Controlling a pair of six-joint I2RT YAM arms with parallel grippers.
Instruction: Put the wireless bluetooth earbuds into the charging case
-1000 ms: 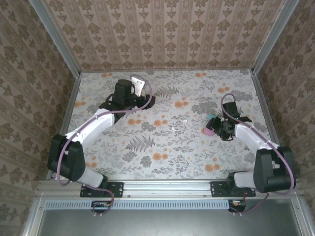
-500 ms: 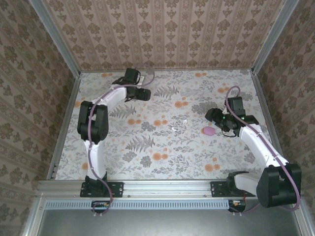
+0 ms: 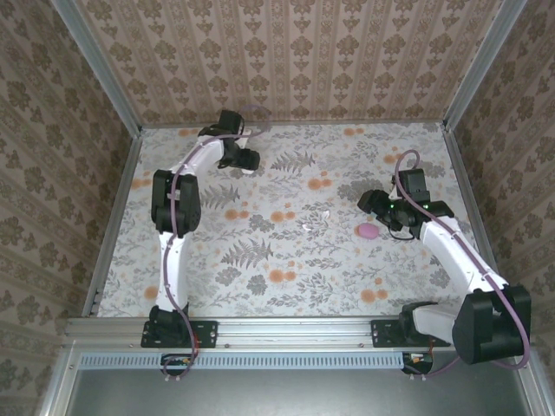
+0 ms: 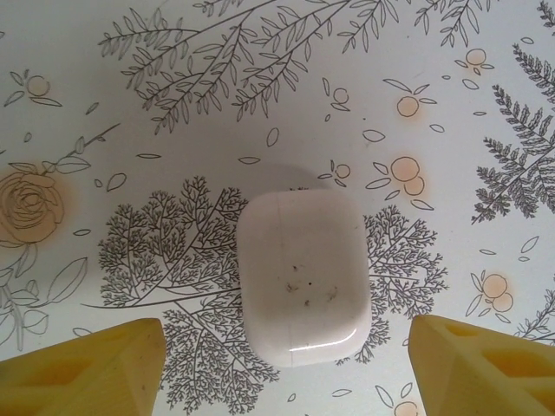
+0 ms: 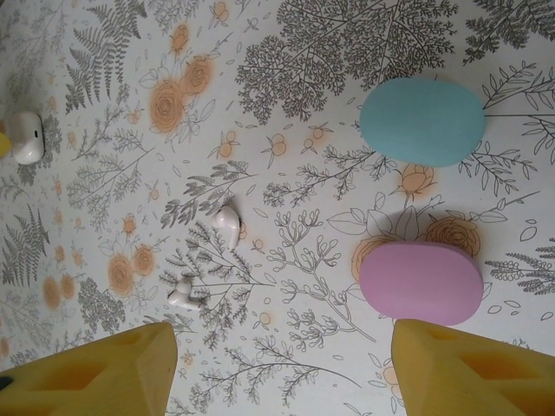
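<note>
1. Logged floral table surface point(image 3: 286, 295) under everything.
2. Found left gripper point(image 4: 286, 381) near far edge, left of centre, jaws wide apart on either side of white case point(image 4: 302, 276), not touching it.
3. Found right gripper point(image 5: 282, 368) toward right edge, jaws spread, gripping nothing.
4. Noted teal case point(image 5: 422, 121) and pink case point(image 5: 421, 282) near each other but apart, long axes roughly left-to-right.
5. Spotted two white earbuds point(image 5: 227, 223) mid-surface, right of centre, loose outside every case; one long axis roughly far-to-near, other roughly left-to-right.

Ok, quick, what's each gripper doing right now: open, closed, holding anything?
left gripper: open, empty, not touching the white case.
right gripper: open, holding nothing.
</note>
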